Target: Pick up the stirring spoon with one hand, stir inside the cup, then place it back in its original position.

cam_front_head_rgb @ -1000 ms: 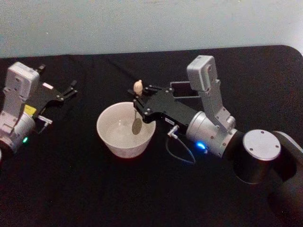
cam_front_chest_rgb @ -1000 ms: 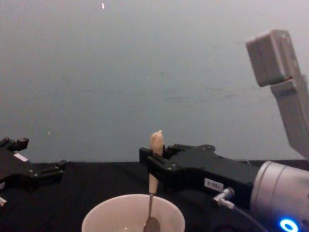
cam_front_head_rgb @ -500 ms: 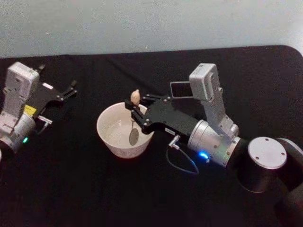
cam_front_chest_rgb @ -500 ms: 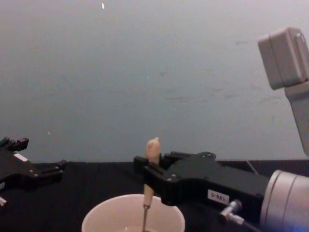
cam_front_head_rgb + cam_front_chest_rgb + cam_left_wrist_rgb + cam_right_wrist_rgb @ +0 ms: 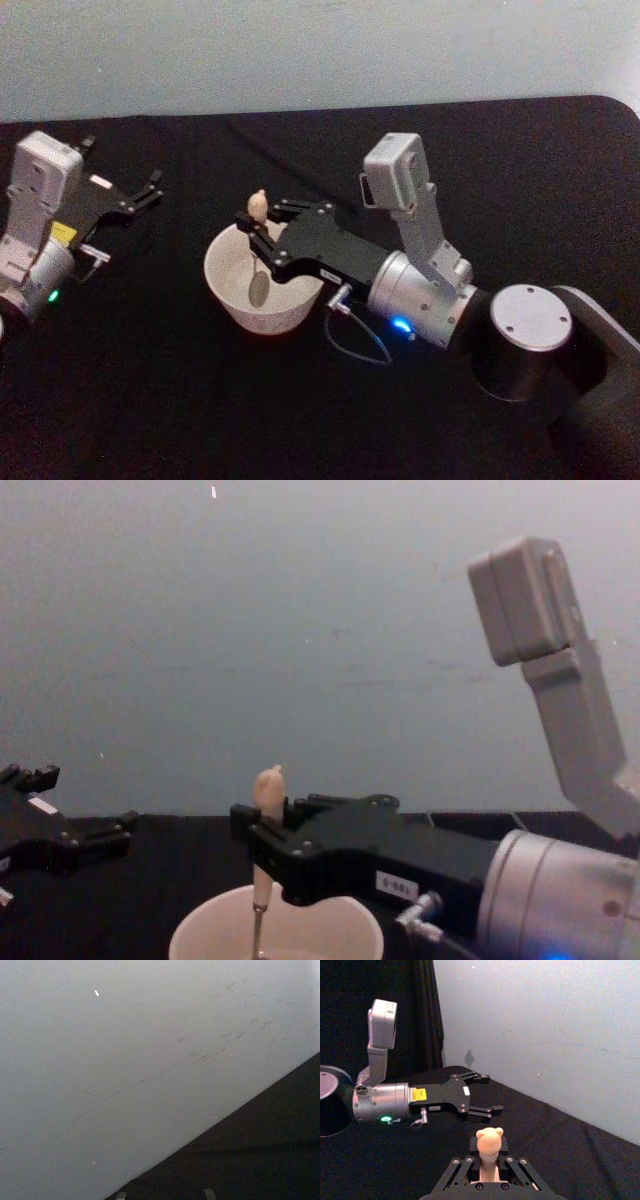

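Observation:
The stirring spoon (image 5: 257,215) stands upright in the off-white cup (image 5: 230,305), its dark metal bowl down inside near the cup's left half. My right gripper (image 5: 260,242) is shut on the cream handle just below the bear head (image 5: 489,1139), reaching over the cup's rim from the right. From the chest, the handle (image 5: 266,790) rises above the right gripper (image 5: 262,848) and the thin stem drops into the cup (image 5: 200,932). My left gripper (image 5: 148,192) is parked open at the far left, well away from the cup, and shows across the table as the left gripper (image 5: 484,1095). The spoon's original position is hidden.
A black cloth covers the table (image 5: 200,400), with a pale wall (image 5: 300,630) close behind it. The right arm's bulky wrist and base (image 5: 520,335) lie low over the table to the right of the cup. A thin cable (image 5: 355,345) loops beside the cup.
My right gripper has carried the spoon leftward across the cup, from its right side to its left half. The left arm has not moved.

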